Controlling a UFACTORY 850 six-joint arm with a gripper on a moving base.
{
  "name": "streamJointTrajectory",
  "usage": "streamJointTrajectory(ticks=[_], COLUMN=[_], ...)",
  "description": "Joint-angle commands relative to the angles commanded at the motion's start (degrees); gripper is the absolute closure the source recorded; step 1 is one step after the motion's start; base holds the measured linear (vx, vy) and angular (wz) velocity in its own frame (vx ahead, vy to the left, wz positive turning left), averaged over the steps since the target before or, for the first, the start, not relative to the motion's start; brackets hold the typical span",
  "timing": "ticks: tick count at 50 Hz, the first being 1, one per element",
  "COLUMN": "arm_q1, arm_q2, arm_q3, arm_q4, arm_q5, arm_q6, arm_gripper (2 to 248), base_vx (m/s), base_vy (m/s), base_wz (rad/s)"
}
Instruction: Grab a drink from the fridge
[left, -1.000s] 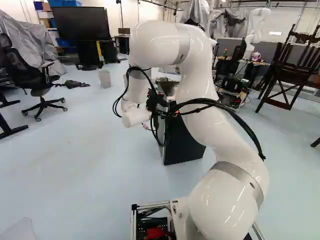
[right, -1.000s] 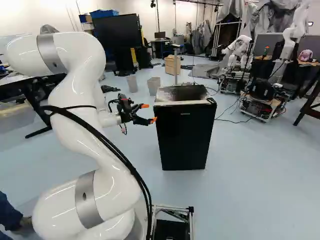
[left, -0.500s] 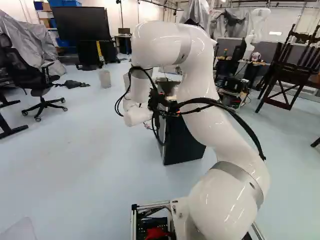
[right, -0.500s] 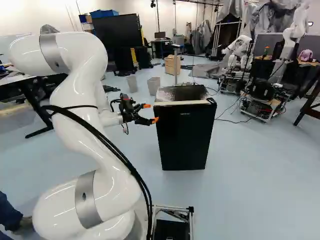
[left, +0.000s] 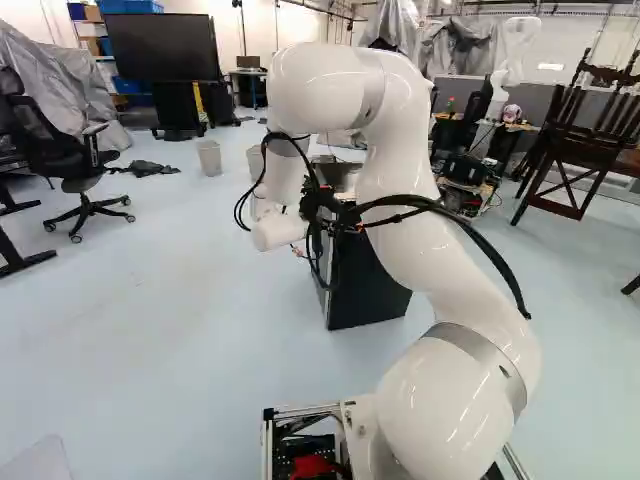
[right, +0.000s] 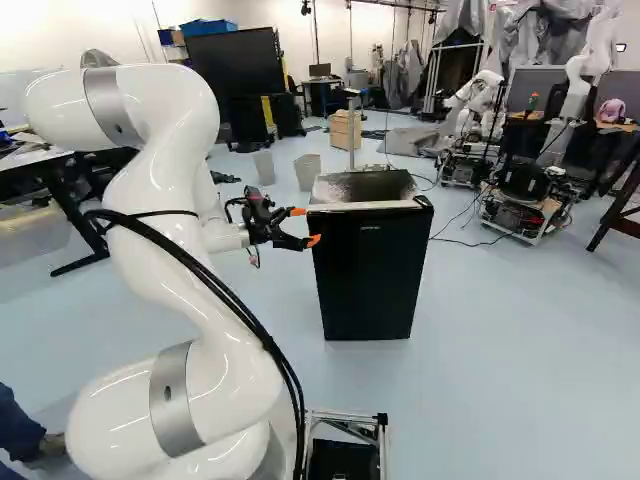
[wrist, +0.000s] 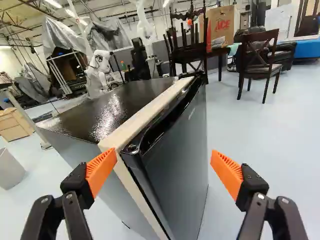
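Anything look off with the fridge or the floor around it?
Fridge looks fine: upright, no visible spill. One oddity: a dark crumpled heap on the floor, between office chair and pale bin, as if dropped.

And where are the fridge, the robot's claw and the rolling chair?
Fridge (right: 370, 280): right base view, on its black front.
Claw (right: 306, 226): right base view, midway between its orange fingertips.
Rolling chair (left: 48, 138): left base view, on its backrest.
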Motion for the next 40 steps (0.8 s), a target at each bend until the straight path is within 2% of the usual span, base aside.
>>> streamJointTrajectory(ticks=[24,40], arm_q1=[-0.85,-0.79], arm_q2=[0.02,0.83], arm_q3=[0.04,1.65], arm_q4=[0.0,0.0], arm_q5=[0.0,0.0], arm_q6=[0.0,0.0], arm_gripper=[3,3], base_vx=[0.0,0.0], base_vy=[0.0,0.0], base_wz=[0.0,0.0])
